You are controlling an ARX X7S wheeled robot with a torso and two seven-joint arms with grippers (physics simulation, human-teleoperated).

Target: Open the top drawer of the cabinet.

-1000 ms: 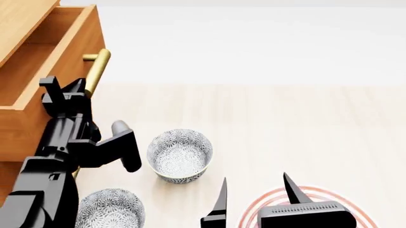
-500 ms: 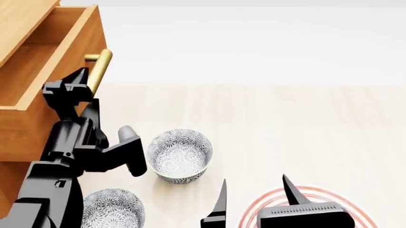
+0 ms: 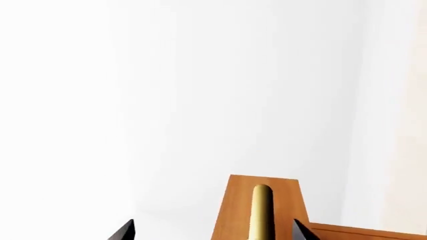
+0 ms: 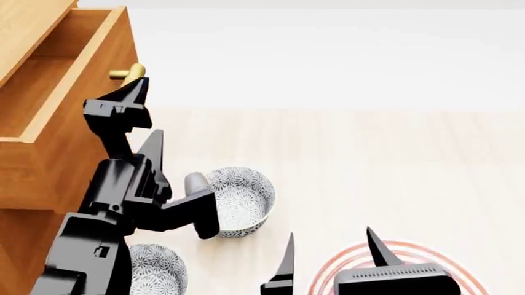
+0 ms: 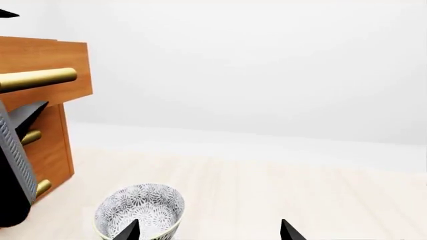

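The cabinet stands at the left. Its top drawer is pulled out, with its inside showing. Only the end of the drawer's brass handle shows past my left gripper. That gripper is open and empty, just in front of the handle and apart from it. In the left wrist view the handle stands on the drawer front, between the spread tips of the left gripper. My right gripper is open and empty low in the middle; it also shows in its own wrist view.
A patterned bowl sits by my left arm and a second bowl is nearer. A red-ringed plate lies under the right gripper. The two lower drawer handles show in the right wrist view.
My left gripper has moved right and now lines up with the brass handle. The drawer and the right gripper have not moved.
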